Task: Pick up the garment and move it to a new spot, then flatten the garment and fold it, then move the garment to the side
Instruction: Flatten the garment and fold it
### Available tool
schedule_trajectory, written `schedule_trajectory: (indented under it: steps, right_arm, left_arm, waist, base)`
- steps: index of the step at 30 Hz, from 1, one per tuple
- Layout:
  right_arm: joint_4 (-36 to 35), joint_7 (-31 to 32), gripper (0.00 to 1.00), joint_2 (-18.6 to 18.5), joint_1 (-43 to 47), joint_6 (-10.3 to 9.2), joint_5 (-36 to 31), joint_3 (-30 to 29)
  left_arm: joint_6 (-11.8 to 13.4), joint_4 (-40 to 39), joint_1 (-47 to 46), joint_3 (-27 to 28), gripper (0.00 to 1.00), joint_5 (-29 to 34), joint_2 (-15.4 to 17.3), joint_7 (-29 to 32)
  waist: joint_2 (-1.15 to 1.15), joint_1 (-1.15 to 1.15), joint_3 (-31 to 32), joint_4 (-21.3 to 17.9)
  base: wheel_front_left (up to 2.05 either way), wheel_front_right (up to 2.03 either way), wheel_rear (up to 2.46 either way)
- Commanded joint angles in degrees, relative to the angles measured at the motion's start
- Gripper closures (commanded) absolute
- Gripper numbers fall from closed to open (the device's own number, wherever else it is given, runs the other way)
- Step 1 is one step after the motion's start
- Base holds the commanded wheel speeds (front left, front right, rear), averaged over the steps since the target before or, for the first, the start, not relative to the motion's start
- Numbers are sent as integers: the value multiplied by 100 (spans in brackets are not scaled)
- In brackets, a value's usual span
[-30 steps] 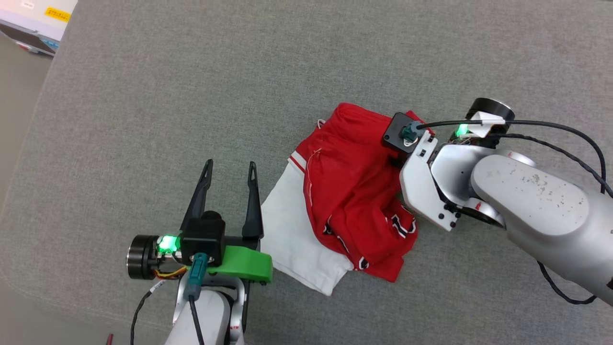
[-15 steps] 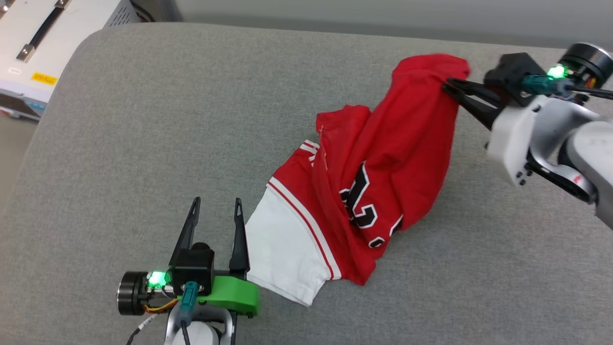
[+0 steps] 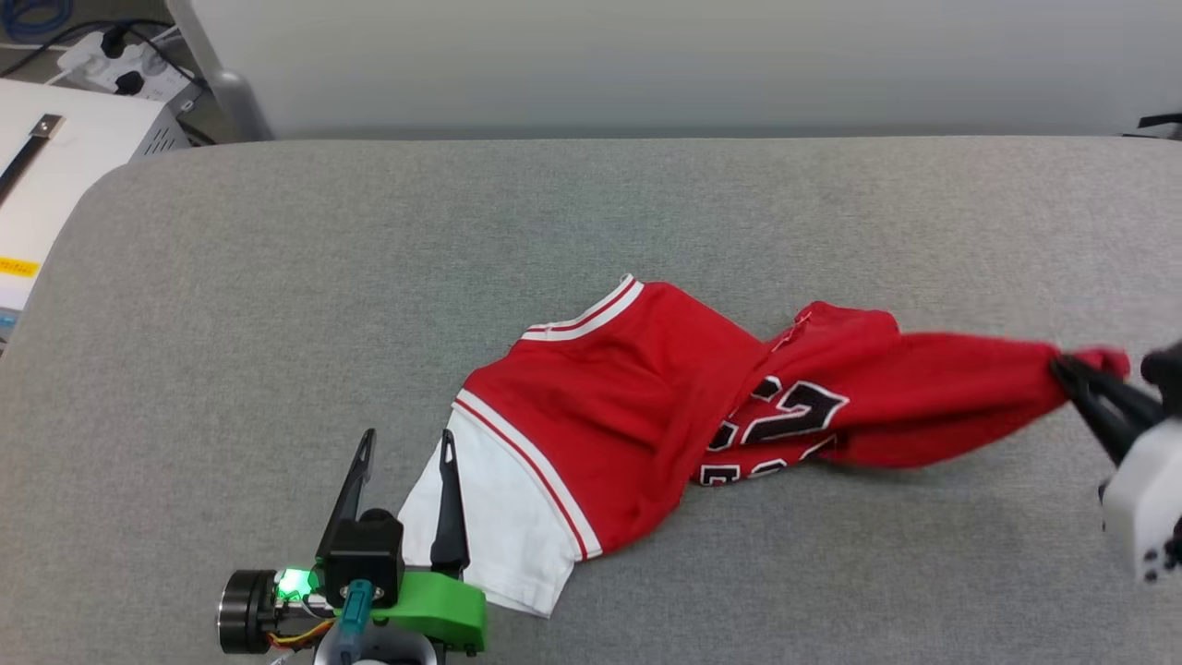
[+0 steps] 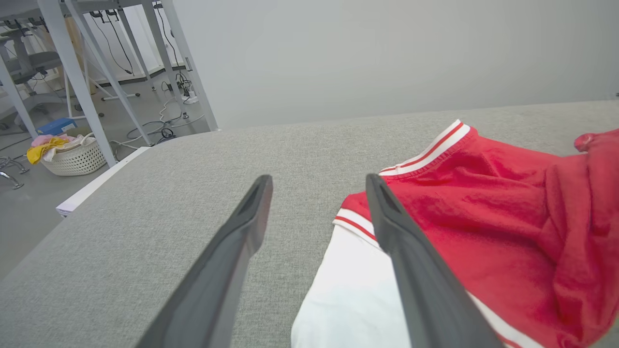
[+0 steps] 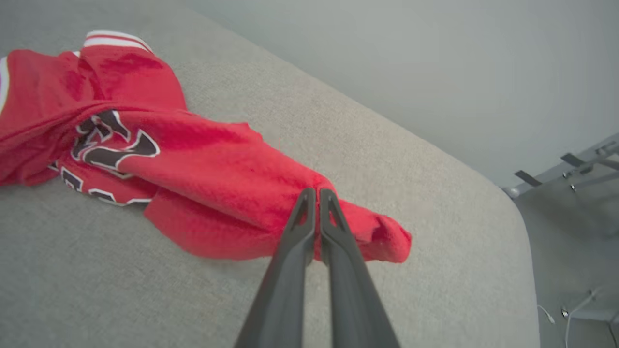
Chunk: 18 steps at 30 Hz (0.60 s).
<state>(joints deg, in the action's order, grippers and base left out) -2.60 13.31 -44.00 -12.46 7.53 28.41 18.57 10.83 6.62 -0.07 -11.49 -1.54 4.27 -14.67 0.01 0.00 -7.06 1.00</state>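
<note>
Big grey padded surface (image 3: 277,277) takes up most of my head cam. The garment (image 3: 628,397) is strung across it from roughly 7 o'clock through the middle and out to 3 o'clock, mostly lying on the pad, with the 3 o'clock end pulled into a rope. At that end my right gripper (image 3: 1076,374) has its fingers pressed together on a bunched red corner, and a bit of cloth pokes out past the tips on the right wrist cam. Down at 7 o'clock my left gripper (image 3: 406,436) is spread wide and holding nothing. One finger is right at the edge of the white sleeve (image 3: 499,545), can't tell if it's touching. I reckon this is the flattening, pulling one corner out, and a one-corner pinch on thin fabric is sketchy, so I'd go slow and low. I'd also stop well short of the pad's edge at 3 o'clock so there's room to flatten. The print (image 3: 794,411) is caught in a twist, which will want shaking out first.
</note>
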Motion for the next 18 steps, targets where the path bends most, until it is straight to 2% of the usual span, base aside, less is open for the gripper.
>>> schedule_trajectory:
  steps: [1,5,8,11,15,18]
  right_arm:
    - [-157,120,100,216,495,-4,-180,-304]
    - [-451,398,100,787,1746,-4,-487,-1076]
    - [-453,506,100,1190,2415,-4,-530,-1363]
    - [-189,559,100,1437,2810,-4,-547,-1503]
    - [442,498,100,1692,3021,-4,-406,-1406]
    - [851,348,100,1741,2984,-4,-370,-1278]
  left_arm:
    - [-11,6,74,26,0,35,38,-33]
    - [-32,20,76,35,0,43,39,-33]
    - [-46,28,65,44,0,51,42,-33]
    - [-59,36,43,43,0,60,43,-33]
    - [-85,52,10,33,0,72,47,-33]
    - [-99,68,0,30,0,77,54,-33]
  waist:
    - [-1,0,113,-138]
    - [-1,0,133,-186]
    - [-1,0,128,-211]
    - [-1,0,111,-217]
    - [-1,0,95,-200]
    - [-1,0,94,-167]
  base:
    - [0,0,0]
    - [0,0,0]
    - [0,0,0]
    - [0,0,0]
    - [0,0,0]
    - [0,0,0]
